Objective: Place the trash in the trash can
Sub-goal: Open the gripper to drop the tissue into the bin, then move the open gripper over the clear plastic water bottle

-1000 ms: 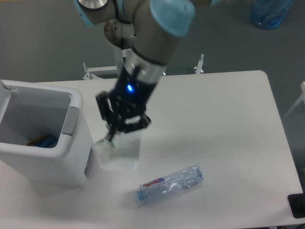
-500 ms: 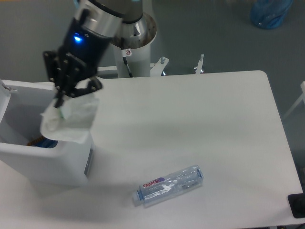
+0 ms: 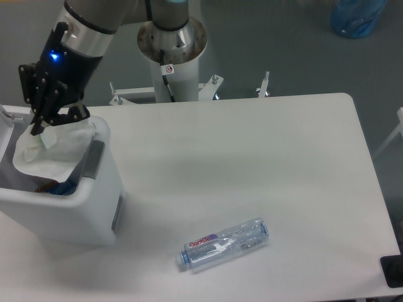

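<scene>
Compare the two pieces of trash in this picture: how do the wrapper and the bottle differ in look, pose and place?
The wrapper is crumpled, soft and whitish; the bottle is rigid, clear and carries a label. The wrapper hangs from the gripper over the open trash can; the bottle lies on its side on the table, untouched. Both are plastic-looking trash.

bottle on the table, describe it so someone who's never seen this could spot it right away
Start at the white table and look to its front edge, right of the white trash can. The bottle lies there on its side, alone. It is clear plastic with a white, red-lettered label, unlike the crumpled white wrapper over the can.
</scene>
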### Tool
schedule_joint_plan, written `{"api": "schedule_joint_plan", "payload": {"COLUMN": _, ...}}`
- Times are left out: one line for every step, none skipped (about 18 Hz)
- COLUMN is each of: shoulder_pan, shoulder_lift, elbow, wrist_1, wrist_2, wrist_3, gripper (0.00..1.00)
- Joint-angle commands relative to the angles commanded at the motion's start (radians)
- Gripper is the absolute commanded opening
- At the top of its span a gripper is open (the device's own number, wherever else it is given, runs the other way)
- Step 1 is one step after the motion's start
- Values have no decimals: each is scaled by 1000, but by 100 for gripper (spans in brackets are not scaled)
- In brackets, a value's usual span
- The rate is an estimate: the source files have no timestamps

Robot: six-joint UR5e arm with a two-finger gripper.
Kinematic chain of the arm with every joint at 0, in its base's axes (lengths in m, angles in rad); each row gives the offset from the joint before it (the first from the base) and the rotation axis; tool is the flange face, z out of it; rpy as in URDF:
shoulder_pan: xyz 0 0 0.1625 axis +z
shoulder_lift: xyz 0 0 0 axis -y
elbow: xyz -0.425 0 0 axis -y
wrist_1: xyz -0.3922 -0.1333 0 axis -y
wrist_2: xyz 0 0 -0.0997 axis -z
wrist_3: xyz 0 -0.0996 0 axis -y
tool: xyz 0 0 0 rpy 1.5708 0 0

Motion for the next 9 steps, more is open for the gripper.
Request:
{"api": "schedule_joint_plan", "payload": {"shoulder_pan": 0, "shoulder_lift": 0, "elbow": -2, "wrist_1": 28, "wrist_2": 0, "wrist_3": -6, "gripper": 100}}
{"api": "schedule_joint_plan", "payload": {"shoulder_pan": 0, "shoulder_lift": -2, "elbow": -2, "wrist_1": 46, "wrist_2": -2, "wrist_3": -8, "gripper": 100}}
{"api": "schedule_joint_plan", "payload": {"shoulder_pan": 5, "shoulder_lift": -8, "elbow": -3, "wrist_1": 60, "wrist_2": -3, "wrist_3": -12, "gripper": 100}}
{"api": "schedule_joint_plan", "payload": {"shoulder_pan": 18, "shoulder_lift": -12, "elbow": -3, "wrist_1": 71, "wrist_2": -3, "wrist_3": -11, "gripper": 100}}
{"api": "schedule_joint_plan", "payload": {"shoulder_pan": 40, "shoulder_lift": -26, "elbow": -3, "wrist_1": 94, "wrist_2": -3, "wrist_3": -8, "gripper": 100}}
{"api": "schedule_joint_plan", "payload": {"shoulder_pan": 63, "shoulder_lift": -49, "elbow": -3, "wrist_1": 126, "wrist_2": -3, "wrist_3": -9, "gripper": 100}}
{"api": "schedule_joint_plan", "payload": {"shoulder_pan": 89, "shoulder_lift": -67, "elbow": -3, "wrist_1": 159, "wrist_2": -3, "wrist_3": -11, "gripper": 100}}
{"api": "schedule_joint_plan", "payload": {"shoulder_pan": 121, "shoulder_lift": -87, "elbow": -3, "wrist_1": 189, "wrist_2": -3, "wrist_3": -11, "gripper": 100}}
{"api": "schedule_joint_plan", "payload": {"shoulder_pan": 153, "shoulder_lift": -113, "elbow": -2, "wrist_1": 203, "wrist_2": -3, "wrist_3": -9, "gripper": 100}}
